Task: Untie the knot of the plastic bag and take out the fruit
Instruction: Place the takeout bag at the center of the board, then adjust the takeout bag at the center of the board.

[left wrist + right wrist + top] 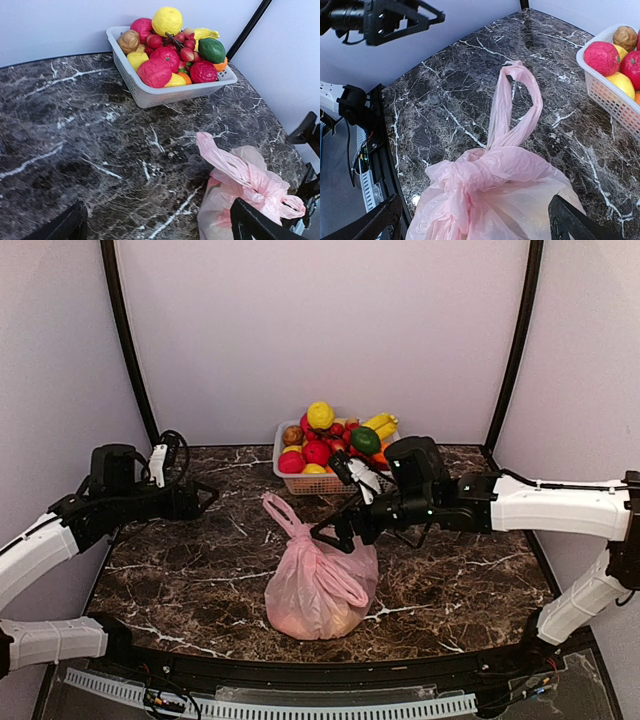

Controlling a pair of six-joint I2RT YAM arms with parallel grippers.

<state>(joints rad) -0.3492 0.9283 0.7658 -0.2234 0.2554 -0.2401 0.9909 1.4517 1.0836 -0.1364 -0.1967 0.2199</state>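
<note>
The plastic bag [520,200] looked soft and slippery, best grabbed at the knot [467,172]. The left pincer [205,500] and right pincer [333,533] were open.

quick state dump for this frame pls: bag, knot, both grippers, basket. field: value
bag: pink, mid-table, bulging, closed
knot: tied; one handle loop sticks out toward the left arm's side
contents: veiled by the film, cannot tell
left gripper: open, empty, left of bag, apart from it
right gripper: open, just over the knot, holding nothing
basket: white, heaped with fruit, behind the bag
</note>
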